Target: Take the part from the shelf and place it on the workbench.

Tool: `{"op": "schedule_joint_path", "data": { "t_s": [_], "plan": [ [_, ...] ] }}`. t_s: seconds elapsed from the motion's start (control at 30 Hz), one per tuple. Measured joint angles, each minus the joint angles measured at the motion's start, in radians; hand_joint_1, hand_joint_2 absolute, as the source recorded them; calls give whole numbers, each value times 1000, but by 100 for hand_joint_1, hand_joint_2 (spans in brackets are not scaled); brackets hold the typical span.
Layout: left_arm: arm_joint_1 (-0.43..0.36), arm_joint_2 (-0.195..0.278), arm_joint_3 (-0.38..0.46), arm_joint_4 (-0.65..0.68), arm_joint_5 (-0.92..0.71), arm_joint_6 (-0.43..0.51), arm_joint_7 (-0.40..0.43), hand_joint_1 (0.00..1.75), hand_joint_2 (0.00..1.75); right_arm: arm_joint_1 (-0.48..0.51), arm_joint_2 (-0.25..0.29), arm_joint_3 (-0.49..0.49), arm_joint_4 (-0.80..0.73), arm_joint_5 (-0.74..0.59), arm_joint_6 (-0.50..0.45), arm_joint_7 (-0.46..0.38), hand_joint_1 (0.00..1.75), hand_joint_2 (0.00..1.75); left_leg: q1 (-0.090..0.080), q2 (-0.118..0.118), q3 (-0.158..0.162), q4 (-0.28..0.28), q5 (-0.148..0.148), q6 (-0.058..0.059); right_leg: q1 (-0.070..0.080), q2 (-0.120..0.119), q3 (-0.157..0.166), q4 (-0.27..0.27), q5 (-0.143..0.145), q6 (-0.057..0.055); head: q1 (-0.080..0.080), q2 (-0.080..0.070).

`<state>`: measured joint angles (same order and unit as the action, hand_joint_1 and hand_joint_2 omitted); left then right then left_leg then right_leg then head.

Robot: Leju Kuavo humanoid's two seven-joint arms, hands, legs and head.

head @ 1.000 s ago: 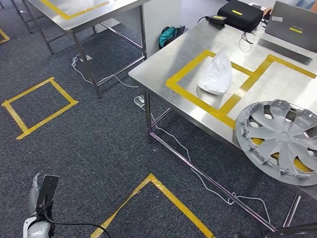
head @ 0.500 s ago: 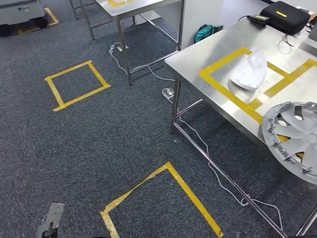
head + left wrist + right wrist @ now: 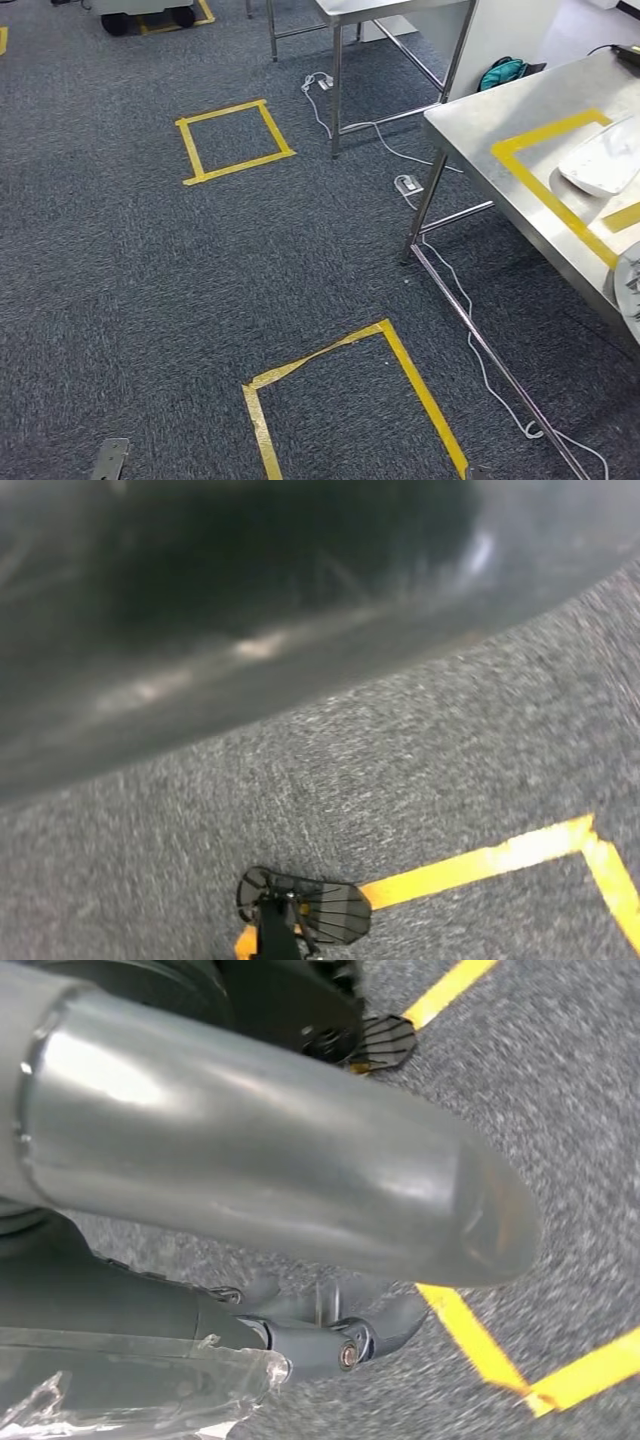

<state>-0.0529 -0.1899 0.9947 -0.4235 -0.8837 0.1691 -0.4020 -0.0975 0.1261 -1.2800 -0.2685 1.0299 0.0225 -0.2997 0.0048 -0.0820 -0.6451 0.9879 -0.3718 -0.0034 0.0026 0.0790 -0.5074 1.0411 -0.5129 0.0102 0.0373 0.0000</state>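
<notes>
Where carpet [image 3: 151,280] spreads beside the workbench [image 3: 483,130] edge, right hand [image 3: 332,1335] fingers perhaps curled, grasp unclear.

You are looking at a workshop or robot test lab. The floor is dark grey carpet [image 3: 151,280] marked out with squares of yellow tape [image 3: 232,140], the sort used to fix standing spots. A bare steel workbench [image 3: 483,125] stands at the right, itself taped off in yellow, with a white moulded part [image 3: 604,160] lying on it. A second steel table [image 3: 377,10] stands further back. Loose white cables [image 3: 483,360] and a power strip [image 3: 408,183] trail across the floor under the benches.
</notes>
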Motion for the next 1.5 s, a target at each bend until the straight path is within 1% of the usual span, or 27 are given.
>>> {"op": "schedule_joint_path", "data": {
  "t_s": [0.07,0.13,0.2,0.27,0.33,0.4,0.5,0.53,0.6,0.63,0.7,0.73,0.8,0.83,0.87,0.93,1.0,1.07,1.13,1.17,1.23,1.27,1.33,1.37,1.4,1.47,1.5],
  "plan": [
    [0,0,21,3,6,-12,-11,0,0,1,3,10,1,10,-2,6,0,0,4,-21,-10,-7,20,-11,1,16,27,-48,-8,3,-1,0],
    [2,1,38,6,8,-18,-18,0,0,3,5,18,1,17,-4,11,0,0,3,-32,-16,-12,28,-23,-1,-10,27,-59,3,2,-2,0],
    [2,2,49,9,7,-26,-26,0,0,4,6,24,1,23,-6,16,0,0,-2,7,-42,41,-13,-32,-5,-42,29,-69,14,-5,-7,0],
    [0,2,58,12,0,-38,-37,0,0,7,6,30,1,31,-9,19,0,0,-4,56,-94,169,-85,-38,-2,-74,27,-70,17,-9,-11,0],
    [-1,2,71,14,-8,-44,-42,0,0,9,6,36,1,38,-9,19,0,0,-4,71,-122,265,-117,-40,-1,-107,24,-68,18,-10,-12,0],
    [1,2,83,15,-20,-45,-42,0,0,8,6,42,1,45,-6,14,0,0,-4,78,-79,220,-81,-38,0,-134,24,-67,18,-9,-12,0],
    [-1,2,95,15,-50,-45,-41,0,0,3,5,50,1,49,-1,3,0,0,-15,126,41,29,-24,-27,5,-167,22,-66,11,0,-12,0],
    [-2,2,96,15,-59,-47,-42,0,0,2,4,51,1,49,1,0,0,0,-18,137,59,-4,-24,-20,8,-176,24,-66,9,3,-11,0],
    [-2,2,98,15,-69,-50,-42,0,0,-2,4,53,1,50,1,-1,0,0,-21,127,59,-16,-29,-6,11,-193,28,-65,6,10,-9,0],
    [-1,2,99,15,-71,-52,-42,0,0,-4,4,53,1,51,2,-2,0,0,-19,117,58,-20,-29,0,10,-186,29,-61,1,14,-9,0],
    [-2,1,99,15,-76,-60,-43,0,0,-5,3,56,1,53,2,-2,0,0,-14,99,56,-23,-24,12,6,-141,3,-7,-36,22,-6,0],
    [-4,1,99,15,-81,-67,-45,0,0,-4,3,57,1,54,2,-1,0,0,-12,89,55,-24,-23,17,4,-111,-26,54,-67,25,-3,0],
    [-8,1,99,15,-99,-80,-52,0,0,0,3,60,1,55,1,2,0,0,-11,64,52,-24,-23,23,2,-85,-101,203,-122,30,-1,0],
    [-8,0,99,15,-109,-85,-55,0,0,1,2,60,1,56,0,4,0,0,-11,51,52,-24,-23,25,2,-82,-128,247,-126,31,-1,0],
    [-7,-1,99,15,-121,-88,-59,0,0,2,1,60,1,58,-2,6,0,0,-11,36,53,-24,-24,25,2,-80,-137,251,-110,31,-1,0],
    [-7,-5,99,15,-142,-94,-64,0,0,3,-2,61,1,61,-7,12,0,0,-10,7,58,-23,-27,24,-1,-64,-100,147,-30,29,-1,0],
    [-9,-8,99,15,-155,-97,-67,0,0,3,-4,62,1,64,-9,17,0,0,-11,-18,58,-18,-29,18,-9,-17,-44,13,23,27,-1,0],
    [-10,-9,99,15,-160,-98,-69,0,0,2,-5,62,1,65,-11,19,0,0,-10,-40,51,-15,-29,7,-11,9,-16,-40,22,23,-1,0],
    [-6,-9,99,15,-163,-98,-70,0,0,2,-6,62,1,66,-11,20,0,0,-7,-56,46,-13,-29,-4,-9,-11,-4,-47,18,14,-2,0],
    [-4,-9,100,15,-164,-98,-70,0,0,2,-6,62,1,67,-12,20,0,0,-7,-44,41,-2,-33,-9,-9,-22,4,-52,17,9,-5,0],
    [-7,-11,100,15,-169,-98,-74,0,0,4,-7,62,1,67,-13,20,0,0,-10,12,0,79,-65,-18,-10,-51,26,-63,10,-1,-13,0],
    [-9,-13,100,15,-173,-98,-77,0,0,6,-8,62,1,67,-15,21,0,0,-11,42,-41,148,-87,-21,-8,-67,37,-66,3,-4,-18,0],
    [-9,-16,100,15,-188,-98,-81,0,0,9,-9,62,1,66,-17,26,0,0,-8,68,-121,269,-108,-25,-6,-97,61,-67,-18,-4,-19,0],
    [-7,-18,100,15,-196,-97,-81,0,0,11,-9,62,1,68,-18,29,0,0,-7,72,-141,284,-92,-25,-6,-111,76,-68,-29,-3,-19,0],
    [-5,-20,100,15,-204,-96,-81,0,0,11,-10,62,2,70,-19,33,0,0,-7,76,-141,260,-55,-23,-7,-124,95,-68,-41,0,-19,0],
    [-5,-24,101,15,-218,-94,-82,0,0,12,-10,62,2,74,-20,40,0,0,-14,105,-104,148,36,-14,-8,-147,131,-69,-70,7,-21,0],
    [-6,-28,101,15,-223,-92,-82,0,0,11,-10,63,2,75,-20,43,0,0,-20,127,-86,100,59,-8,-5,-156,142,-67,-86,13,-24,0]
  ]
}}
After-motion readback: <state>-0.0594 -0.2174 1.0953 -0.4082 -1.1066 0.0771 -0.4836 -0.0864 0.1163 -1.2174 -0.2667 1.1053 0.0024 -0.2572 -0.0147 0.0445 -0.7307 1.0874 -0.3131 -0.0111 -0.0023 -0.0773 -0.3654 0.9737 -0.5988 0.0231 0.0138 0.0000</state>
